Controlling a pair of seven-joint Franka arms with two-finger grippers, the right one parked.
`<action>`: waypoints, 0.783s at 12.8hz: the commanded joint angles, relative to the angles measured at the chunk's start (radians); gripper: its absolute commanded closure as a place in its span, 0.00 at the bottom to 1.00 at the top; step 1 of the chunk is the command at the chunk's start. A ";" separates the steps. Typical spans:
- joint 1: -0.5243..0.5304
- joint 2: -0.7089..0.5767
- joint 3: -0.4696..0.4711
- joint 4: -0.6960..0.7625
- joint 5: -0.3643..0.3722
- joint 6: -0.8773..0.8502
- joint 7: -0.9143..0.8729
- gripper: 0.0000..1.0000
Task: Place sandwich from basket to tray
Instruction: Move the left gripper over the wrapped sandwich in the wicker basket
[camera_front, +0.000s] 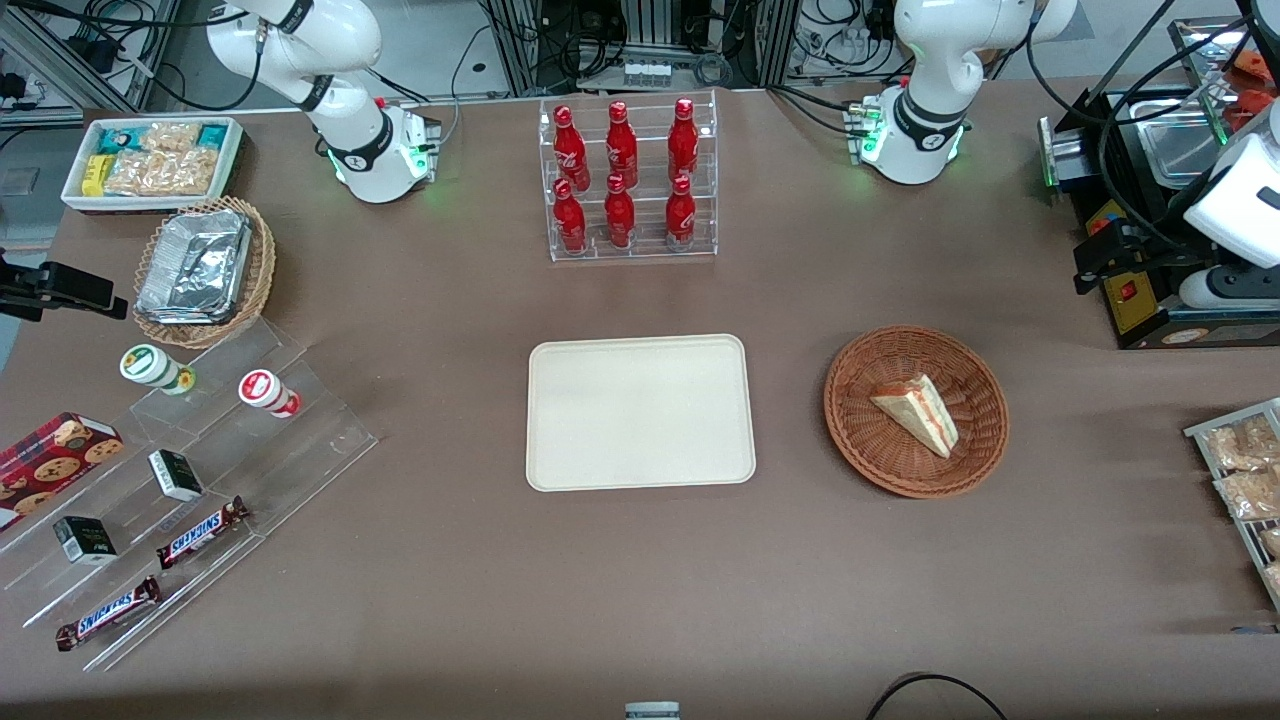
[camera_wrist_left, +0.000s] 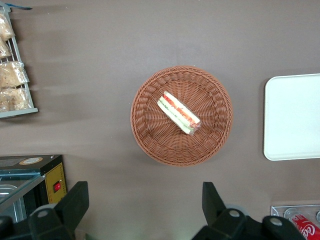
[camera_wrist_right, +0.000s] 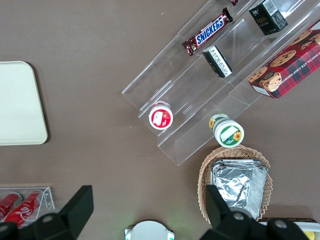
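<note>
Sandwich (camera_front: 918, 412) lies on its side in the basket (camera_front: 860, 420), filling edge showing red and green, nothing touching it. Basket sits on the brown table (camera_front: 640, 580) beside the tray (camera_front: 640, 412), a gap between them; tray bare. Gripper (camera_wrist_left: 145, 207) hangs high above the table next to the basket, fingers (camera_wrist_left: 75, 202) spread wide, holding nothing. Farther off, bottle rack (camera_front: 630, 180) with six red bottles.
</note>
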 joint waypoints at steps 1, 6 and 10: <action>-0.005 -0.008 0.006 0.000 0.006 -0.009 0.015 0.00; -0.011 0.017 0.003 -0.106 0.006 0.109 -0.002 0.00; -0.025 0.009 -0.040 -0.363 0.001 0.414 -0.170 0.00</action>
